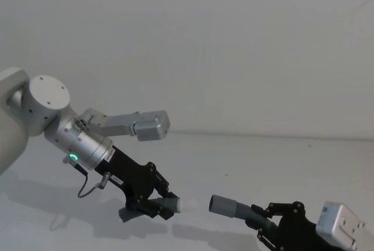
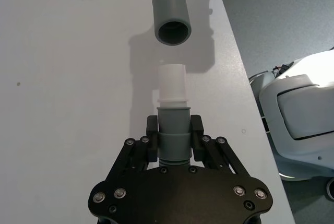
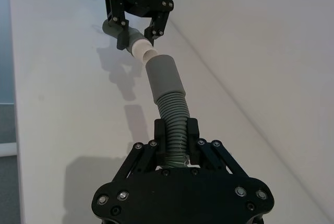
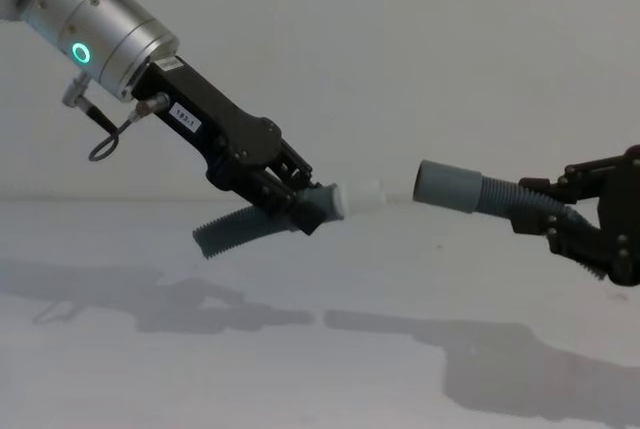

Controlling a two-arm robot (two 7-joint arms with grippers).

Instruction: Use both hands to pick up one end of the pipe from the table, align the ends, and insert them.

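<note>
My left gripper (image 2: 174, 141) is clamped on the smooth grey cuff (image 2: 173, 130) of one hose piece, fingers tight on both sides, white tip (image 2: 171, 82) sticking out ahead; ribbed tail (image 4: 228, 231) droops behind and below it; whole piece held clear above the table (image 4: 330, 369). My right gripper (image 3: 177, 141) is closed on the ribbed part of the other hose piece (image 3: 174, 119), socket cuff (image 3: 164, 78) pointing out toward the tip; also lifted off the table.

Step, as I judge it: pickup done, aligning ends, not yet inserted; chest view shows a gap between tip and socket, roughly level. Next move likely needs both axes brought collinear, then a straight push together; any tilt could jam the tip on the socket rim.

Left wrist view looks into the open socket mouth (image 2: 173, 31), slightly offset from the tip; right wrist view makes them look nearly touching; the chest view shows they're apart.
</note>
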